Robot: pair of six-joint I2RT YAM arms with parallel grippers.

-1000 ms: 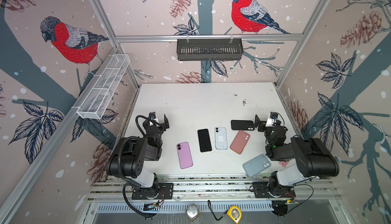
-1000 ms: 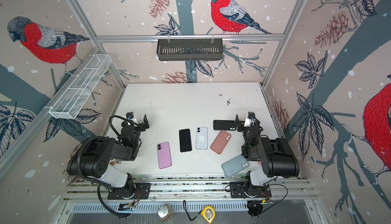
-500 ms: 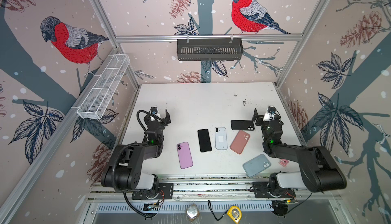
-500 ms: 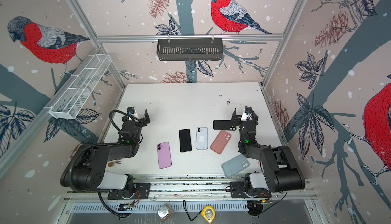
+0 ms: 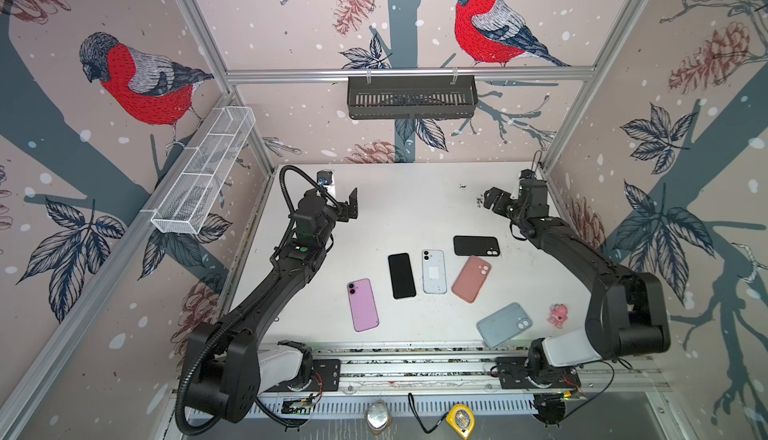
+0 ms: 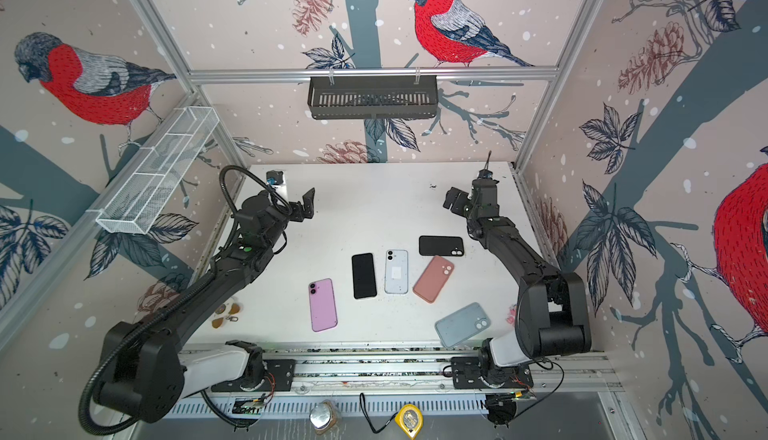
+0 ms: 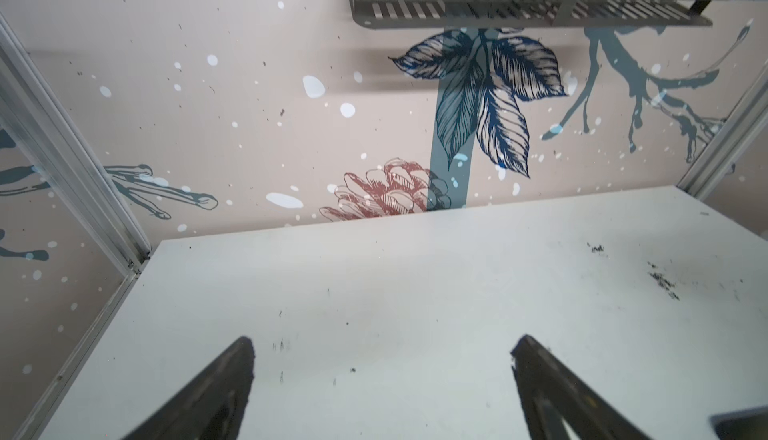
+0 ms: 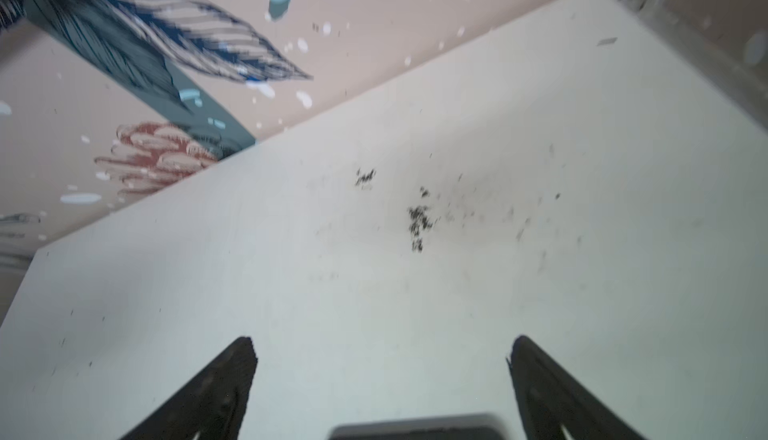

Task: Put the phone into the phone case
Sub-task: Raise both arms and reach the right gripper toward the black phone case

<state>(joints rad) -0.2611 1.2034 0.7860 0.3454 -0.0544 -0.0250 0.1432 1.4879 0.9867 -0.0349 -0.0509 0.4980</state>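
Left pincer (image 7: 384, 340): I see it spread wide, holding nothing.
Right pincer (image 8: 382, 339): spread wide, holding nothing.
Black phone (image 5: 401, 276): flat on the worktop (image 5: 415, 201), middle of a top view.

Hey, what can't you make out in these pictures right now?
Right wrist view: blurred; dark object cut off by the bottom edge.
Left wrist view: dark corner cut off by the edge.
In a top view: pink toy mostly behind the right arm.
In a top view: amber bits, too small to identify.
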